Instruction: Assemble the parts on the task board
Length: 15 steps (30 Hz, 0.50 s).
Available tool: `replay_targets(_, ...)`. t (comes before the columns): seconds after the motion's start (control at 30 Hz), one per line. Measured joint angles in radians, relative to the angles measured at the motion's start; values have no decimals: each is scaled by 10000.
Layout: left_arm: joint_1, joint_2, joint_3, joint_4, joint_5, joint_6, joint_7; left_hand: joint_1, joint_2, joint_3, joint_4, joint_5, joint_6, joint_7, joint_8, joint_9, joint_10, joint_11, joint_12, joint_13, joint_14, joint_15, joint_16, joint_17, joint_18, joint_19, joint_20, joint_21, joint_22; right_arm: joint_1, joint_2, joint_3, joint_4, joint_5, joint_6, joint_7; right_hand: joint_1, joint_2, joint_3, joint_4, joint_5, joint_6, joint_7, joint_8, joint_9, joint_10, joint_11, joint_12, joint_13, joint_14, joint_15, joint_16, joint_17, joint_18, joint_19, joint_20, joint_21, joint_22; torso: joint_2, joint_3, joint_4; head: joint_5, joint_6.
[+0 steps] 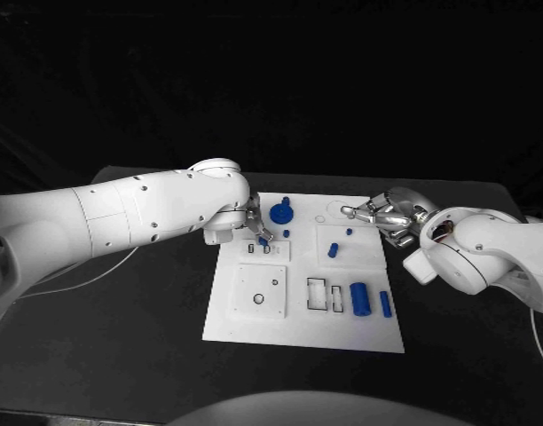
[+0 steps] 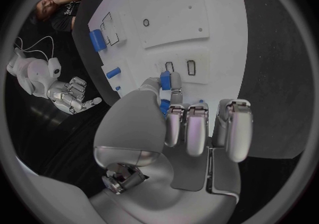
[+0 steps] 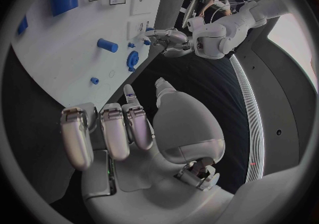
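Observation:
The white task board [image 1: 300,312] lies mid-table. My left hand [image 1: 248,222] hovers over its far left part and pinches a small blue part [image 2: 164,82] between thumb and finger, just above two small upright slots [image 2: 191,67]. My right hand [image 1: 381,216] hangs over the board's far right corner with fingers apart and nothing in it [image 3: 126,128]. On the board sit a round blue part [image 1: 282,212], a blue peg [image 1: 333,250] and two blue cylinders [image 1: 361,299] near the right edge.
Rectangular cut-outs [image 1: 323,294] and a raised square plate with a round hole [image 1: 260,291] take up the board's near half. Black table [image 1: 118,355] surrounds the board. A thin cable [image 1: 86,280] trails under my left arm.

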Motion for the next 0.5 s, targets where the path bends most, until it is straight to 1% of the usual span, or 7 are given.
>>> replay_targets(0.2,14,14,0,6,135,145,-1,23,24,1,0,-600,-1,1,-13,109,0,0,0,0,0,-1,0,-1,1,0,0,0,0,-11,13,0,-20,-2,0,-4,0,0,0,0,0,0,0,0,0,0,0,0,5,0,0,0,-1,0,0,0,0,-1,3,-6,0,-5,12)
replay_targets(0.27,17,28,-2,-4,166,192,-1,19,27,1,0,-842,-1,1,-76,153,0,0,0,0,0,0,0,-1,0,0,0,0,0,-14,21,0,-24,-3,0,-5,0,0,0,0,0,0,0,0,0,0,0,0,8,0,0,0,-1,1,0,0,0,-1,3,-5,-2,-3,14)
replay_targets(0.4,18,89,-6,-63,208,329,-1,-78,125,2,-1,-1336,-2,1,-151,211,-1,1,0,0,0,0,0,-1,0,0,0,0,0,-21,29,0,-25,-5,0,-6,0,0,0,0,0,0,0,0,0,0,0,0,8,0,0,0,-1,1,0,0,0,-2,4,-5,-5,12,0)
replay_targets(0.5,19,143,-9,-105,222,442,-2,-84,130,2,-2,-1599,-2,1,-205,237,0,1,0,0,0,0,0,-1,-1,0,0,0,0,-22,33,0,-27,-5,1,-6,0,0,0,0,0,0,0,0,0,0,0,0,7,0,0,0,-1,1,0,0,0,-2,6,-6,-4,11,-3)
